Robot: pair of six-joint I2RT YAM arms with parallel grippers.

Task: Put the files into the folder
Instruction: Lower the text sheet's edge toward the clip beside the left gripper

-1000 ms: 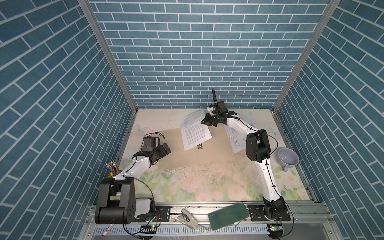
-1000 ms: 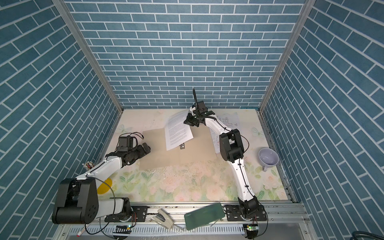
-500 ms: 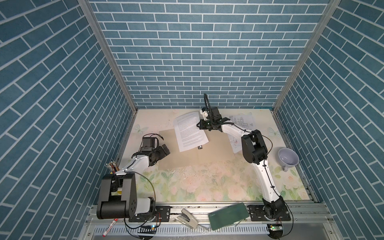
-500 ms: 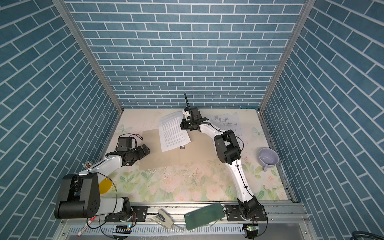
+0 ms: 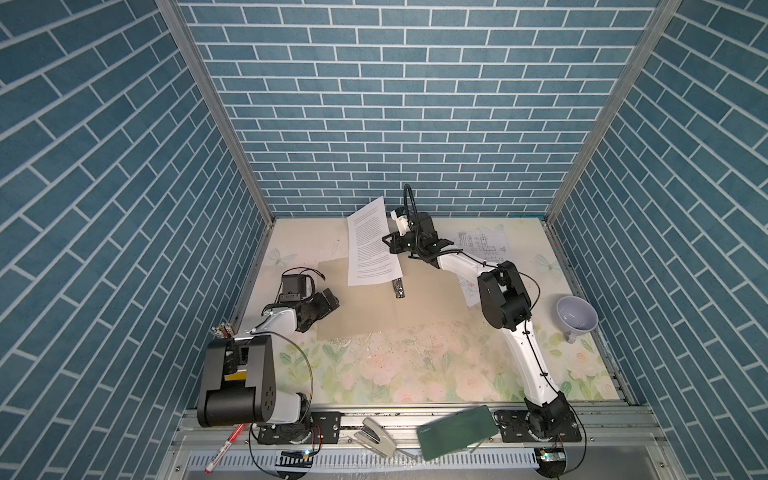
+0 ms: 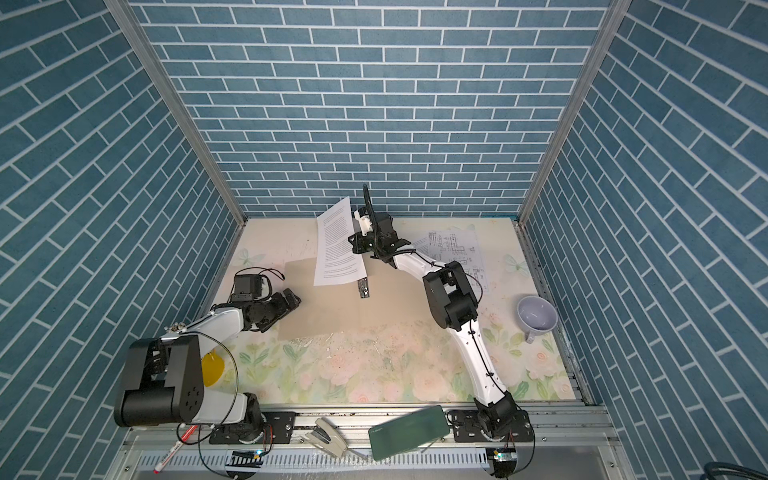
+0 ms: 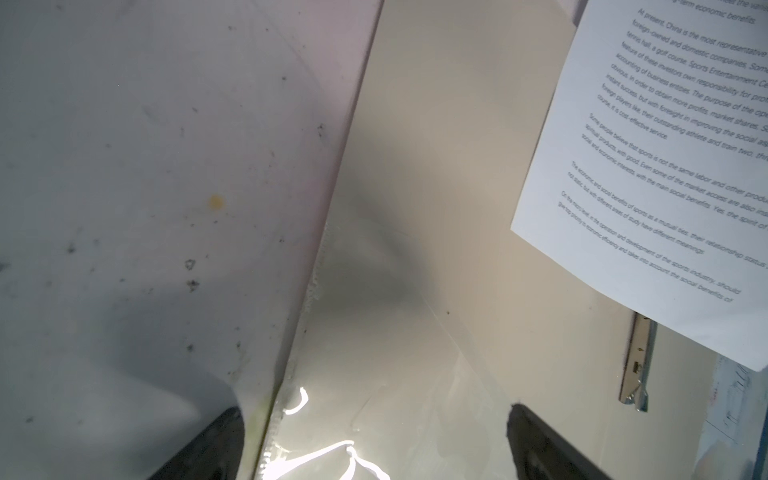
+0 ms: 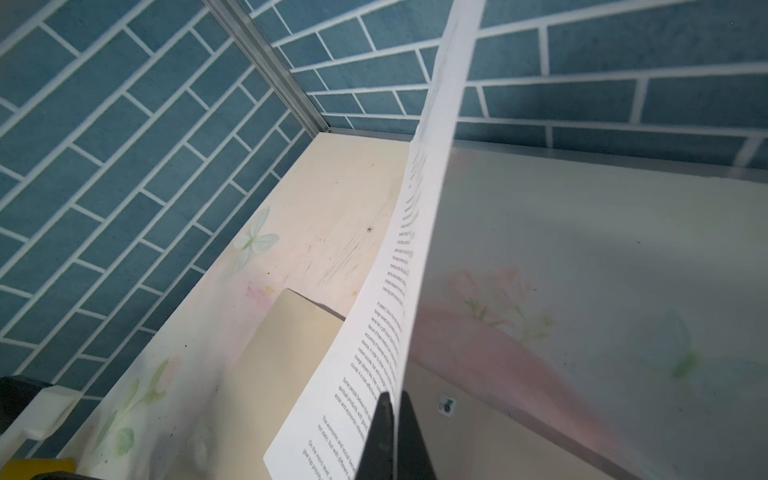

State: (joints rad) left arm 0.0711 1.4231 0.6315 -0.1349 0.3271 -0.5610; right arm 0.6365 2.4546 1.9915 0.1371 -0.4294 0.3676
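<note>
The tan folder (image 5: 361,311) (image 6: 328,309) lies open and flat on the table, its silver clip (image 5: 398,289) (image 7: 638,361) at the spine. My right gripper (image 5: 390,245) (image 6: 356,245) (image 8: 390,432) is shut on the edge of a white sheet of printed text (image 5: 372,245) (image 6: 336,245) (image 8: 374,353), one of the files. It holds the sheet steeply tilted above the folder's far half. A second sheet with line diagrams (image 5: 482,245) (image 6: 453,245) lies at the back right, partly under the right arm. My left gripper (image 5: 330,301) (image 6: 295,301) (image 7: 374,440) is open and empty, low over the folder's left edge (image 7: 436,208).
A lavender cup (image 5: 575,318) stands on the right side of the table. On the front rail lie a dark green case (image 5: 457,432), a stapler (image 5: 376,436) and a red pen (image 5: 222,453). Brick-patterned walls close in the table on three sides.
The right gripper has carried the printed sheet to the left and tipped it more upright, so its top edge now shows against the back wall. The left arm has barely moved.
</note>
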